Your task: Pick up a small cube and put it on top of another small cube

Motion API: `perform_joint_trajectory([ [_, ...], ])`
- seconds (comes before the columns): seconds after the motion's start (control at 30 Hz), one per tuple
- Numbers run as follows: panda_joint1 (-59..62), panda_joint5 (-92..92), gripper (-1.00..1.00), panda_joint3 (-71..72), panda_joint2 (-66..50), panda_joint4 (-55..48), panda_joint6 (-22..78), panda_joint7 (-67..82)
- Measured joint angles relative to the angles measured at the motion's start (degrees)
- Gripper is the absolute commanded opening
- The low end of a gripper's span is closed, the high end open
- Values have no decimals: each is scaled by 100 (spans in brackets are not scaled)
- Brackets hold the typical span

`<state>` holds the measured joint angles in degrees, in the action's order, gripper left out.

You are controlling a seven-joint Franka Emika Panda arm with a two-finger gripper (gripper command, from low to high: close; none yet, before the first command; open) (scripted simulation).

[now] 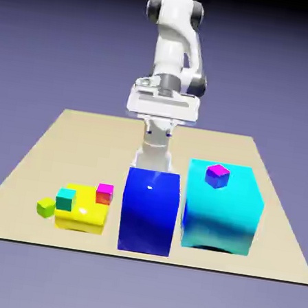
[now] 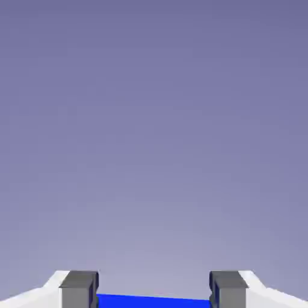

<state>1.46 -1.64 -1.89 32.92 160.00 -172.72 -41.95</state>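
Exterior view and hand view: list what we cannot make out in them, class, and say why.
- Back faces of the dark blue block and cyan block: turned away in the exterior view.
- Far side of the yellow block: hidden likewise.
- Most of the blue surface: cut off by the hand view's bottom edge.

Tall blue block (image 1: pixel 149 212) stands before the arm (image 1: pixel 172 59); a gap separates it from the yellow block (image 1: pixel 81 217).
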Motion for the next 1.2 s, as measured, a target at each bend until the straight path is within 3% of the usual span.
perform_joint_trajectory([
  [0.6,1465,-3914,0,-2468,-3737,-2543,4432,-947],
  [1.2,1979,-7126,0,-4179,-7475,-4654,8278,-2056],
])
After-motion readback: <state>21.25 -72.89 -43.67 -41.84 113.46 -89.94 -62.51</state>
